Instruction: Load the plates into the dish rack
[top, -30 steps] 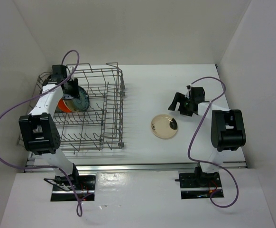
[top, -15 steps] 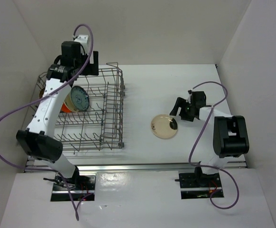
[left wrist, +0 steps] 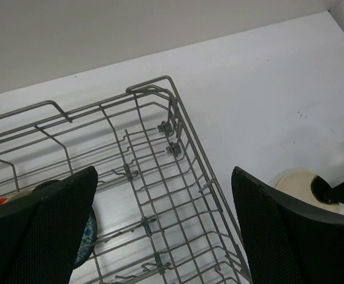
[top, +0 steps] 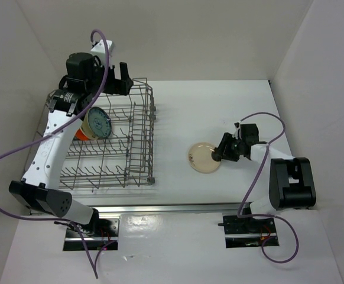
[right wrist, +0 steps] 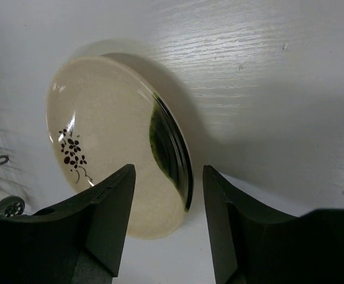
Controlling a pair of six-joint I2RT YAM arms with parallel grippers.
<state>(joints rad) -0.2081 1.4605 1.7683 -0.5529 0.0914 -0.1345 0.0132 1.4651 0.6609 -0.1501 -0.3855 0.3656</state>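
One plate lies outside the rack: an opaque beige saucer point(top: 204, 158) on the white table point(top: 219, 106), well apart from the rack's right wall. It is glossy, with a small dark sprig printed near one edge and a raised rim, its right side bearing a dark green patch in the right wrist view. The right gripper point(top: 217, 155) is low at the saucer's right edge. Its jaws stand apart with the rim between them, not closed on anything.

At least two plates stand on edge among the tines at the rack's far-left end. One is a blue-and-white patterned plate point(top: 98, 123) with a pale border, and a bright orange one point(top: 80, 134) is just beside it, partly hidden. The left arm covers part of that corner, so I cannot tell how many more are loaded.

By my reading the job is nearly done, with this beige saucer the only one visibly left to grasp, carry over and slot in. The dish rack point(top: 150, 136) is thin grey wire, a rectangular basket with raised sides and rows of upright prongs. The left gripper point(top: 117, 80) hangs above its far rim, jaws wide apart and empty, with broad black textured pads point(left wrist: 59, 231).
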